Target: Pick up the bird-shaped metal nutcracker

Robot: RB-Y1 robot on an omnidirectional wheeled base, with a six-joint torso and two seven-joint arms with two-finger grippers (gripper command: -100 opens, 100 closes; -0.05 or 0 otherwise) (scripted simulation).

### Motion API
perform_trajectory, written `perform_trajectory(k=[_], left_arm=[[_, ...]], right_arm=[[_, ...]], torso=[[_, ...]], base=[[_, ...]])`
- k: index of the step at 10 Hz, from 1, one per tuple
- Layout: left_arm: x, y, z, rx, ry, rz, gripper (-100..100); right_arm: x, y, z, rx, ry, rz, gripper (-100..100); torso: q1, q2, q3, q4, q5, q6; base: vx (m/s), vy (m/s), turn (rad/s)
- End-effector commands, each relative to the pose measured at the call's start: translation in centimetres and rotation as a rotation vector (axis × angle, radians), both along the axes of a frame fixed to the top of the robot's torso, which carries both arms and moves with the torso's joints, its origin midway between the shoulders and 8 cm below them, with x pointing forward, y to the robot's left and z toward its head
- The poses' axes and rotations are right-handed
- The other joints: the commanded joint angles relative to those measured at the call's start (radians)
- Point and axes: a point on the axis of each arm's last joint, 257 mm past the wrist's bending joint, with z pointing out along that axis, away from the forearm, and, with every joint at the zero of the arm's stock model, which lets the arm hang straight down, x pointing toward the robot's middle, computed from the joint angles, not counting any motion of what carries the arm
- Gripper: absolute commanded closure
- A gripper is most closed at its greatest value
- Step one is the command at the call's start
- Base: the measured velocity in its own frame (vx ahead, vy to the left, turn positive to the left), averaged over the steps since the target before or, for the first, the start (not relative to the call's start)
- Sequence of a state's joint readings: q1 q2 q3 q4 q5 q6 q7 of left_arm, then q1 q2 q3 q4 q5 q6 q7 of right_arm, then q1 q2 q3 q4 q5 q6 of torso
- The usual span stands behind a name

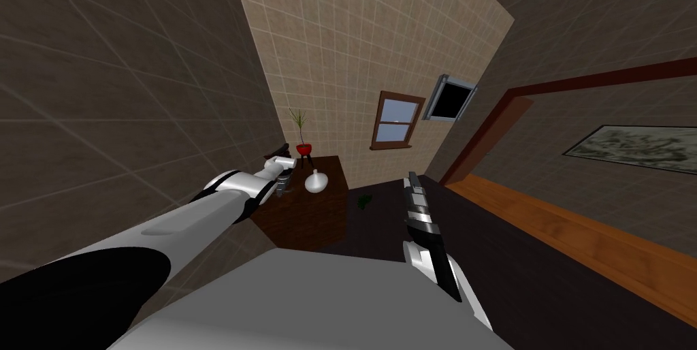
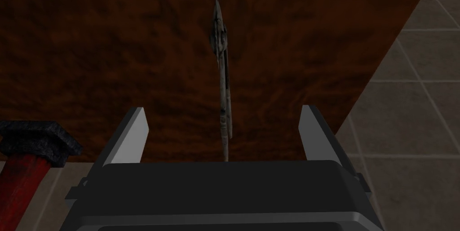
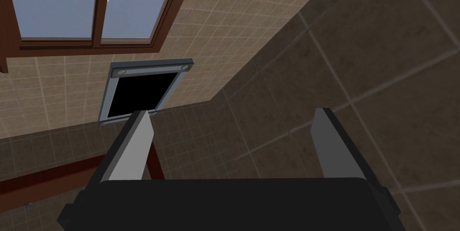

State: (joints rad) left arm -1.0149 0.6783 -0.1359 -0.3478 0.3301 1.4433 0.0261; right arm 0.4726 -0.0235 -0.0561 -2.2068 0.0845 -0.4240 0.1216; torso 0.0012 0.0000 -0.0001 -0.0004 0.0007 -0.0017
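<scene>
Left end effector: I am hovering it over the dark wood tabletop, fingers spread apart, gripping nothing.
Nutcracker: thin and grey, resting on the tabletop, lining up between the two fingers and touching neither.
Neighbours: a white vase and a red pot are sitting on the same tabletop.
Right end effector: fingers apart, carrying nothing.

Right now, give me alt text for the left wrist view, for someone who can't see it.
The left tool, fingers open, points at a thin grey nutcracker centred between them on a dark reddish-brown table.
</scene>
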Motion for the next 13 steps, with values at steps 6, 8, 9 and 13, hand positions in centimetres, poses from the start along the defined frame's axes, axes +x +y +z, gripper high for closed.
perform_trajectory(k=[6, 8, 9, 13], left_arm=[[-0.3, 0.1, -1.0, 0.0, 0.002, 0.002, 100], [-0.4, 0.1, -1.1, -0.001, 0.004, 0.005, 100], [-0.4, 0.1, -1.1, -0.001, 0.004, 0.005, 0], [0.2, 0.1, 0.6, 0.001, -0.002, 0.001, 0]], right_arm=[[0.0, 0.0, 0.0, 0.0, 0.0, 0.0, 0], [0.0, 0.0, 0.0, 0.0, 0.0, 0.0, 0], [0.0, 0.0, 0.0, 0.0, 0.0, 0.0, 0], [0.0, 0.0, 0.0, 0.0, 0.0, 0.0, 0]], torso=[[0.0, 0.0, 0.0, 0.0, 0.0, 0.001], [0.0, 0.001, 0.0, 0.001, 0.0, 0.002], [0.0, 0.001, 0.001, 0.001, 0.0, 0.002], [-0.001, 0.002, 0.001, 0.001, 0.0, 0.002]], base=[[0.007, 0.007, 0.005], [0.0, 0.0, 0.0], [0.0, 0.0, 0.0], [-0.014, -0.012, -0.016]])
